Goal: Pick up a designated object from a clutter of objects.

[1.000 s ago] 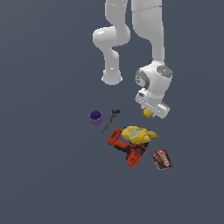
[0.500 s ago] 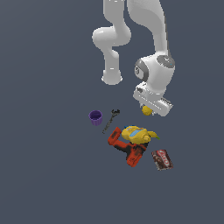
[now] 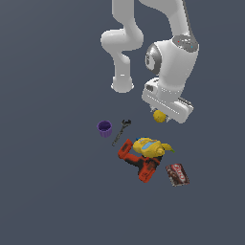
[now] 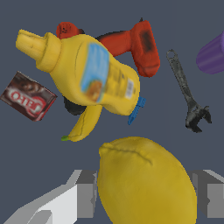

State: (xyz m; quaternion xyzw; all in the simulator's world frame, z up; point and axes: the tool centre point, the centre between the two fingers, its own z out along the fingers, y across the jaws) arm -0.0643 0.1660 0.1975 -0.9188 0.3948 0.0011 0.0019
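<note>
While the white arm hangs over the dark grey tabletop (image 3: 48, 191), its gripper (image 3: 161, 116) is closed on a small round plain yellow fruit (image 3: 159, 116), which sits between the two grey fingers (image 4: 85, 192) and is lifted clear of the surface. In the wrist view the yellow fruit (image 4: 146, 183) fills the foreground, its pointed end and a faint seam showing, with a finger pressed to each side.

Below the gripper in the exterior view lies the rest of the clutter. A large elongated yellow bottle with a blue label patch (image 3: 149, 146) rests across a red-and-black power drill (image 3: 136, 162), touching it; the wrist view shows the same bottle (image 4: 87, 74) lying on its side with its nozzle towards a dark red box with white lettering (image 4: 28, 96), and the drill (image 4: 140, 43) partly hidden behind it. A small curved yellow banana-like piece (image 4: 85, 124) and a little blue clip (image 4: 136, 110) poke out from under the bottle. The dark red box (image 3: 177, 174) lies just beside the drill, on the exterior view's right. A black metal wrench (image 3: 121, 131) lies near the drill, and a small purple cup (image 3: 105, 128) stands upright just beside the wrench, on the exterior view's left.
</note>
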